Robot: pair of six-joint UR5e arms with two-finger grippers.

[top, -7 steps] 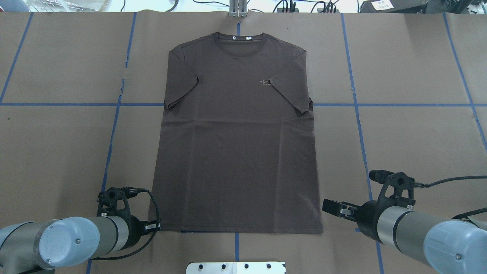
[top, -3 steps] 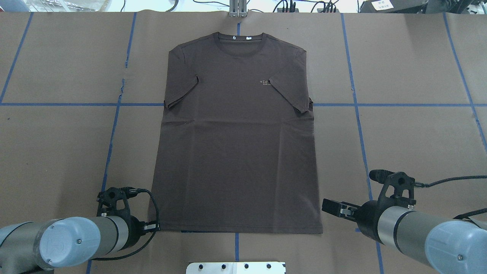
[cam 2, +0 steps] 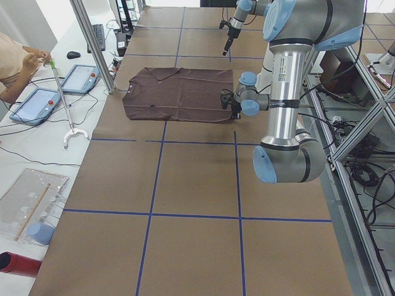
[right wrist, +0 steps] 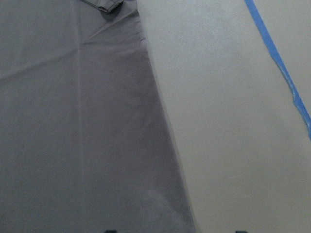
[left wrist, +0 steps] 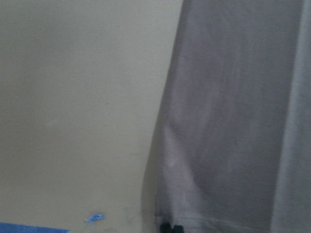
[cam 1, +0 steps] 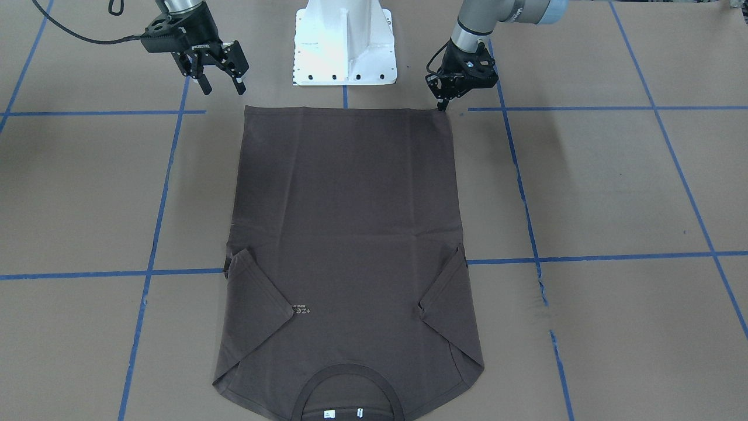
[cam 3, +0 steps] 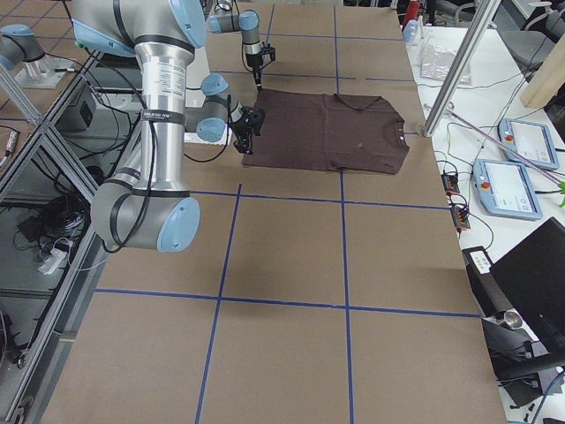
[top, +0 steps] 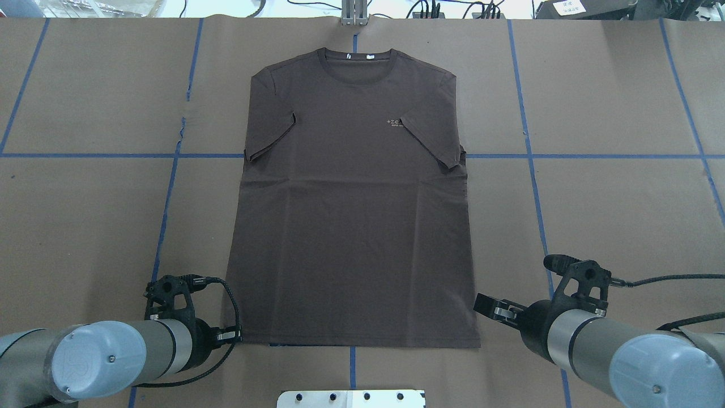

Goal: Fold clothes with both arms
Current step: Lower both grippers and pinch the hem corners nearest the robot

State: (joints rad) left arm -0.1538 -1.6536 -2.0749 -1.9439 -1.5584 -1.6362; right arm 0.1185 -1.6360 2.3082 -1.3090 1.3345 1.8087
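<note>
Exterior front-facing, right claw (cam 1: 223,88) spread near T-shirt (cam 1: 345,204) hem, gap unreadable overhead

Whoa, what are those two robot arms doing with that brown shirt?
They are getting ready to fold it. The brown T-shirt lies flat on the table, with its sleeves already tucked in. The left gripper is pinched shut on one bottom corner of the hem. The right gripper is open just by the other bottom corner, not holding it yet. The shirt's body is not folded over.
</note>
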